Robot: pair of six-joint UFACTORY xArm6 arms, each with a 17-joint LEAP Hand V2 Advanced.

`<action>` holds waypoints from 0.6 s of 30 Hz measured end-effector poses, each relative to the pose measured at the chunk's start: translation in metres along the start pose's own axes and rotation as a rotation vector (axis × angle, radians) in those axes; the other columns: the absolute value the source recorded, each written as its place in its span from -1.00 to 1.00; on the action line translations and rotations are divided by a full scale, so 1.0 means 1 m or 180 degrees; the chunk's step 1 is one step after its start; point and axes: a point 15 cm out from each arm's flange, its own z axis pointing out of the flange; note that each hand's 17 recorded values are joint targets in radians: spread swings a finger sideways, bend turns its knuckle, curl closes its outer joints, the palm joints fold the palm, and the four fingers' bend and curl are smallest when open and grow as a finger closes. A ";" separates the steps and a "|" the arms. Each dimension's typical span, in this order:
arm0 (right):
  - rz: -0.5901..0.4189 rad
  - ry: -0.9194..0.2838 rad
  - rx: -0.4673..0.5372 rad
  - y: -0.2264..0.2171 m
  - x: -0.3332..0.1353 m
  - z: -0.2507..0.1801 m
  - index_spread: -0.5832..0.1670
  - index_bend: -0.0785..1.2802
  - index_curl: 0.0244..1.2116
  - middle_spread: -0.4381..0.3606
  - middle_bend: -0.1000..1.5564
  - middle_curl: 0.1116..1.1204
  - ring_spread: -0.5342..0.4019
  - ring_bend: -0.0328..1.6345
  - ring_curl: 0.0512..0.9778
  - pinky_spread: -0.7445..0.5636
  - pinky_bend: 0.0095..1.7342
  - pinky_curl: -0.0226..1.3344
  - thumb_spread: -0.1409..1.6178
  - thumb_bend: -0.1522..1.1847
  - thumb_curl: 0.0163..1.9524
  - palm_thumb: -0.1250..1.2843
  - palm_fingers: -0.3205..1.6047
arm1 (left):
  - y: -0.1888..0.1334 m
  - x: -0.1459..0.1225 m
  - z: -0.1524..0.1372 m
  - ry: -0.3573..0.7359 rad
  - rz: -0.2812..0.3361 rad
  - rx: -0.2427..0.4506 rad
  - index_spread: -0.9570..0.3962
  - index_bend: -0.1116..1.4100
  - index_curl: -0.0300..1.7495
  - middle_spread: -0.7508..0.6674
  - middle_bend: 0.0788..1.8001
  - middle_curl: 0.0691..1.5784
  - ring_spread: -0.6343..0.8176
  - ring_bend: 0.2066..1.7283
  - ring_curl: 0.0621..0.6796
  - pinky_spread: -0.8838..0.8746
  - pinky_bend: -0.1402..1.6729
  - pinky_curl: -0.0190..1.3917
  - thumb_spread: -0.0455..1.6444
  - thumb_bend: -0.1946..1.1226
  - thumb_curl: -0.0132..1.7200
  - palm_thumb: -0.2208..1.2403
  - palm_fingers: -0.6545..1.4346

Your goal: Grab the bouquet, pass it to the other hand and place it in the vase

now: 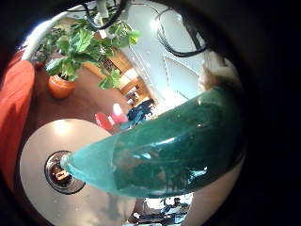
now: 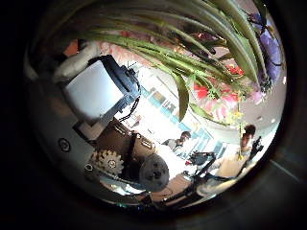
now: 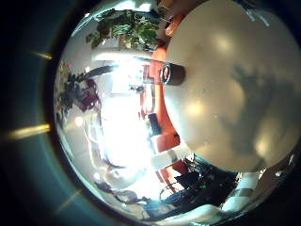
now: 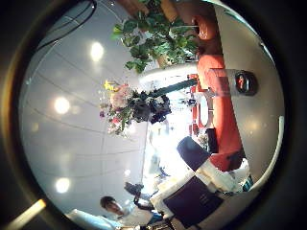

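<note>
The bouquet's wrapped stem end (image 1: 165,151) fills the left little finger side palm view, close to the palm. In the left thumb side view its stems and flowers (image 2: 197,72) run across, beside my left hand's own fingers (image 2: 96,91), which are curled round it. From the right thumb side view the bouquet (image 4: 125,103) hangs in the air some way off, with my left hand (image 4: 158,103) on it. The vase (image 3: 172,72), a tall clear glass cylinder with a dark base, stands on the round table (image 3: 235,56); the vase (image 1: 61,172) also shows under the bouquet. My right hand (image 4: 192,196) holds nothing, its fingers relaxed.
A large potted plant (image 1: 71,56) stands on the floor beyond the table (image 1: 38,141). Chairs (image 4: 216,91) stand along the table's edge.
</note>
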 end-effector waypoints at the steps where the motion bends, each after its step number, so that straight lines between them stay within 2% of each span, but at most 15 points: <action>1: -0.0002 0.0000 -0.0001 0.000 0.000 0.000 -0.24 -0.66 -0.56 0.29 -0.61 -0.54 0.54 -0.30 -0.58 0.80 -0.28 -0.44 0.34 -0.81 -0.50 0.16 -0.61 | 0.001 -0.004 0.000 0.0002 -0.0024 0.0004 -0.65 0.08 0.52 -0.59 0.44 0.14 -0.64 0.91 0.72 -0.70 0.46 0.94 0.41 -0.51 0.13 0.73 0.48; 18: 0.0042 -0.0016 -0.0006 0.002 0.004 0.001 -0.24 -0.65 -0.58 0.29 -0.62 -0.53 0.52 -0.33 -0.59 0.81 -0.30 -0.50 0.34 -0.81 -0.51 0.19 -0.56 | 0.015 -0.055 0.003 0.0052 -0.0414 -0.0012 -0.65 0.00 0.60 -0.60 0.40 0.15 -0.64 0.88 0.72 -0.72 0.42 0.96 0.43 -0.55 0.15 0.74 0.50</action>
